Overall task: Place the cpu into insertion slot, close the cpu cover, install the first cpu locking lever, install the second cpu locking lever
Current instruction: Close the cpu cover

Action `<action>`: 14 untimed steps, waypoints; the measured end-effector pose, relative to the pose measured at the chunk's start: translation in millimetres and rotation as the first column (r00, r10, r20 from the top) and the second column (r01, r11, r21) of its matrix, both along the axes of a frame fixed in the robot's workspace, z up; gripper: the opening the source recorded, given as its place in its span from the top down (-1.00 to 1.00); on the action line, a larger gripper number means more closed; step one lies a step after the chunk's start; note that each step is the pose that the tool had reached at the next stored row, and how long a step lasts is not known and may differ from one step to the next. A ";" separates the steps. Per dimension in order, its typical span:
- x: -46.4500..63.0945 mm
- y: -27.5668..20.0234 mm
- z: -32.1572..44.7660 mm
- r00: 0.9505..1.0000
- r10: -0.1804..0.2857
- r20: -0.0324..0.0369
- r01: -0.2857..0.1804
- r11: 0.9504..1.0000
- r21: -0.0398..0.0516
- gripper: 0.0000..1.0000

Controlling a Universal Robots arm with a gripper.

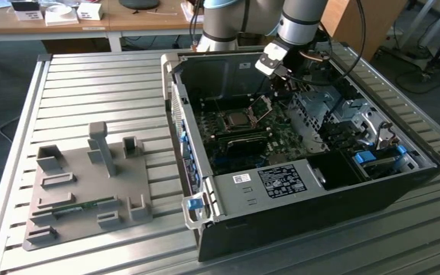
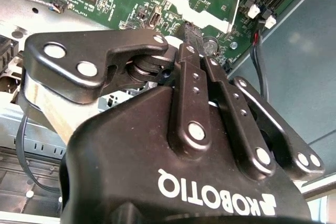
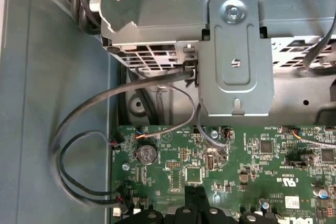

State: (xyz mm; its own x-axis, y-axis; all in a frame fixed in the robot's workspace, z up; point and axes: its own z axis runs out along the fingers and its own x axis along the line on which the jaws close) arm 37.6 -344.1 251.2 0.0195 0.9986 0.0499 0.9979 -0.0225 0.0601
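Note:
In the exterior view the cpu (image 1: 239,119) lies flat in its socket on the green motherboard (image 1: 243,140) inside the open computer case (image 1: 304,195). The cpu cover (image 1: 261,106) stands tilted up at the socket's right side. My gripper (image 1: 285,86) hangs just above and behind the raised cover. In the second wrist view its black fingers (image 2: 188,72) meet at the tips, shut, with nothing visible between them, right by the silver cover frame (image 2: 197,17). The first wrist view shows the shut fingertips (image 3: 193,198) over the motherboard (image 3: 252,156).
A metal drive cage (image 3: 236,61) and black cables (image 3: 79,129) sit close to the gripper. Blue latches (image 1: 365,157) and a dark bay are at the case's near right. A grey fixture plate (image 1: 90,183) holding a memory stick (image 1: 75,207) lies on the slatted table (image 1: 105,91).

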 end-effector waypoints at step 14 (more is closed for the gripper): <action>-13.1 0.0 -0.1 1.000 0.000 0.007 0.000 1.000 0.000 0.79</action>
